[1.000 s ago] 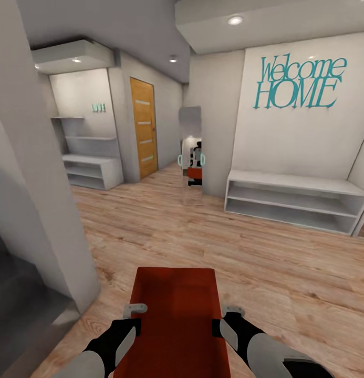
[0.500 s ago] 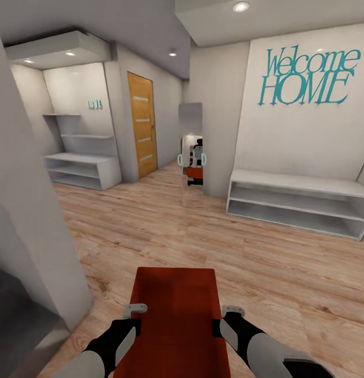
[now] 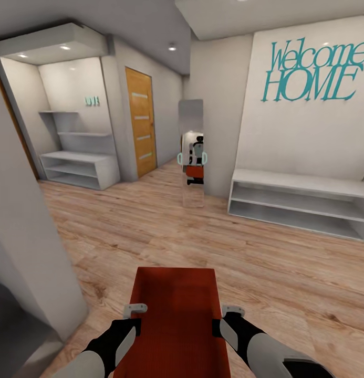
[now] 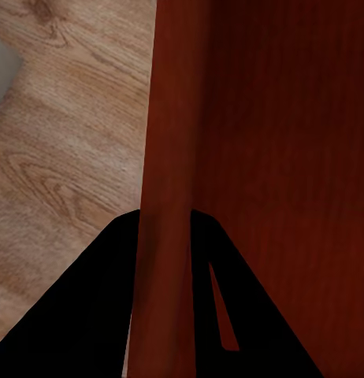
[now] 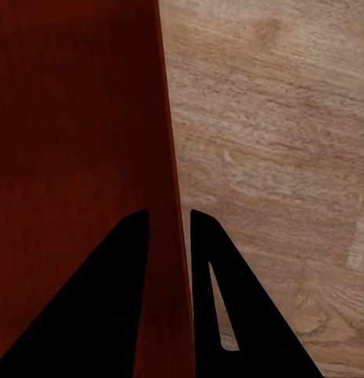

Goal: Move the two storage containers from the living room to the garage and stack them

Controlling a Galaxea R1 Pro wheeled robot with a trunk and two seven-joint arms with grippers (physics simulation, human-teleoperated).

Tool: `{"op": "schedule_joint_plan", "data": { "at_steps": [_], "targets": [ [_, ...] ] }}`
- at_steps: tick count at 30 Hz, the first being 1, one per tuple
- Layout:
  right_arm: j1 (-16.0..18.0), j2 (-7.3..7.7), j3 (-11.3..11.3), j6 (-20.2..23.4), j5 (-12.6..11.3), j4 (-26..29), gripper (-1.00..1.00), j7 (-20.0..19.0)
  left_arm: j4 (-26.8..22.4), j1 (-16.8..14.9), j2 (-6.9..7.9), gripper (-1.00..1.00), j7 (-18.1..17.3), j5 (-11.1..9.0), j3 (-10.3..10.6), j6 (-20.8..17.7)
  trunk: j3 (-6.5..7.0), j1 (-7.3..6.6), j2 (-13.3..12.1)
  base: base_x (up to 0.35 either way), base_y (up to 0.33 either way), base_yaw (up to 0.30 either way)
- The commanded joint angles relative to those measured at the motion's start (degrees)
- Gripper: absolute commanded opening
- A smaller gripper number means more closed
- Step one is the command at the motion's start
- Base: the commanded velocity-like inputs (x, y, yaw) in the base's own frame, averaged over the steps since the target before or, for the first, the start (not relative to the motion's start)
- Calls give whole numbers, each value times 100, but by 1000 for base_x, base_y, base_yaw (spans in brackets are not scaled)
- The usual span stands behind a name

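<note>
Hallway boards of light wood run ahead to a tall mirror [image 3: 191,152], where the robot's reflection shows. Low in front of the robot rides a red-orange storage container [image 3: 174,320], carried clear of the wood floor [image 3: 255,262] between both arms. The left gripper [image 4: 162,224] pinches the container's left wall, one finger on each side of it; the right gripper [image 5: 168,224] pinches the right wall likewise. A white shelf bench [image 3: 300,202] stands under teal "Welcome HOME" lettering [image 3: 310,71]; a wooden door [image 3: 141,122] lies further back.
</note>
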State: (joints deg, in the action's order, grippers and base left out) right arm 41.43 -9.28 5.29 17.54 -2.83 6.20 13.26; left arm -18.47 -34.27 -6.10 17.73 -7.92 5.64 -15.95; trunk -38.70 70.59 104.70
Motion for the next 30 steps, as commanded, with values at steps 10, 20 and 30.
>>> {"op": "schedule_joint_plan", "data": {
  "at_steps": [10,20,30],
  "targets": [
    [6,49,16,-102,-60,31,-100,19,2,0,13,-100,-463,-236,25,-198,-59,-1,3,3,0,0],
    [6,49,16,-102,-66,31,-100,19,2,0,13,-100,-456,-236,25,-198,-112,-1,3,0,0,0],
    [6,49,16,-102,-66,31,-100,19,10,0,13,-100,-459,-236,25,-198,-172,-1,3,0,0,63]
  ]
}}
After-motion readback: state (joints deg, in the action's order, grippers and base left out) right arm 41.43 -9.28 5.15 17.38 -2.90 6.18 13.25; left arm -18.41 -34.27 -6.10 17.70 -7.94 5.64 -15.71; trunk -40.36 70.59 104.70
